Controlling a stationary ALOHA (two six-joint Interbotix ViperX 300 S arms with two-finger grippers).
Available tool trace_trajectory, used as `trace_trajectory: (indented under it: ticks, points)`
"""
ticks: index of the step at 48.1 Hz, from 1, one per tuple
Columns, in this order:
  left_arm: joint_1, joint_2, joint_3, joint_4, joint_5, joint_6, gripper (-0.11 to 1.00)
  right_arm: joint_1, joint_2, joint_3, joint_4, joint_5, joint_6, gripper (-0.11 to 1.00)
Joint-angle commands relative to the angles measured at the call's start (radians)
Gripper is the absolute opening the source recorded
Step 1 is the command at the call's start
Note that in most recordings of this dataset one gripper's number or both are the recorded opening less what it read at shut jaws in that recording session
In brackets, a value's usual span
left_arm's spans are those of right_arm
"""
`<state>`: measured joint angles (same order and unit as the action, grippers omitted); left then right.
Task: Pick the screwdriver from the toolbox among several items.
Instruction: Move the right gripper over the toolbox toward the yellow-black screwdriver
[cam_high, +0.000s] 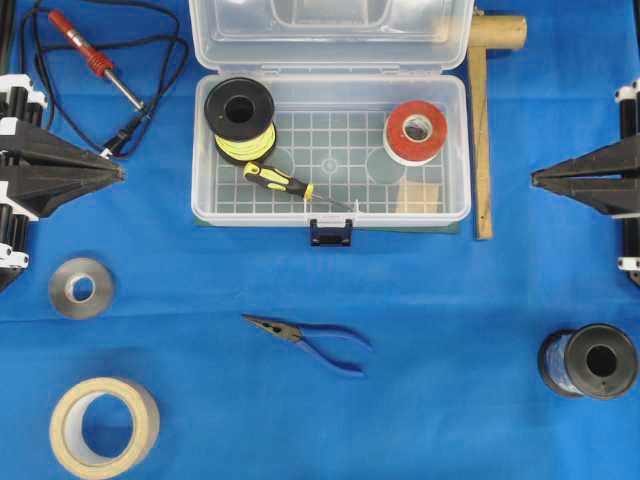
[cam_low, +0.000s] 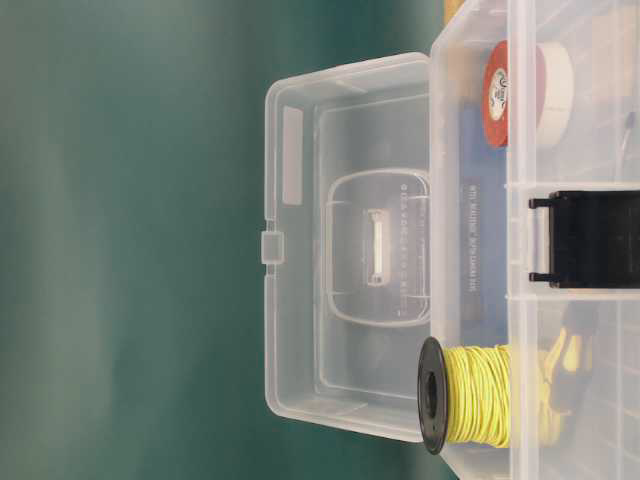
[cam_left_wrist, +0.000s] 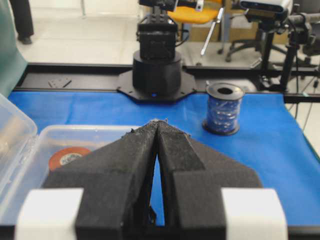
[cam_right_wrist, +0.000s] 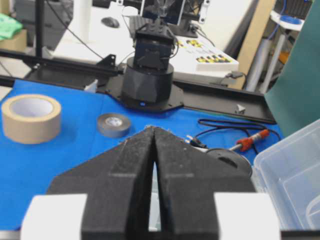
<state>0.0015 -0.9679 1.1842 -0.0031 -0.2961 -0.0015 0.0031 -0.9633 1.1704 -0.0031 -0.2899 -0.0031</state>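
The screwdriver, with a yellow-and-black handle and thin silver shaft, lies inside the open clear toolbox, near its front wall, beside a spool of yellow wire. The table-level view shows much of its handle through the toolbox wall. My left gripper is shut and empty at the left table edge, well left of the toolbox; it fills the left wrist view. My right gripper is shut and empty, to the right of the toolbox; it fills the right wrist view.
A red-and-white tape roll and a wooden block are in the toolbox. Blue pliers, grey tape, masking tape, a blue wire spool and a red soldering iron lie on the cloth. A wooden mallet lies right of the box.
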Motion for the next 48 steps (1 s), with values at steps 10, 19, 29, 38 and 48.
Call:
trace_trajectory:
  ticks: [10,19,29,38,48]
  points:
    - [-0.005,0.014,-0.021,-0.032,-0.009,-0.003,0.0,-0.021,0.15,-0.158,0.107,0.169,0.075,0.0]
    - [-0.005,0.015,-0.02,-0.032,-0.011,-0.002,0.0,-0.078,0.342,-0.339,0.127,0.351,0.152,0.0]
    - [-0.005,0.017,-0.02,-0.032,-0.006,-0.002,0.0,-0.153,0.575,-0.528,0.127,0.499,0.288,0.02]
    - [-0.003,0.018,-0.017,-0.032,-0.005,0.0,0.0,-0.164,0.798,-0.712,0.117,0.637,0.362,0.47]
    - [-0.003,0.018,-0.017,-0.032,-0.005,0.0,0.0,-0.186,1.046,-0.897,0.115,0.71,0.431,0.75]
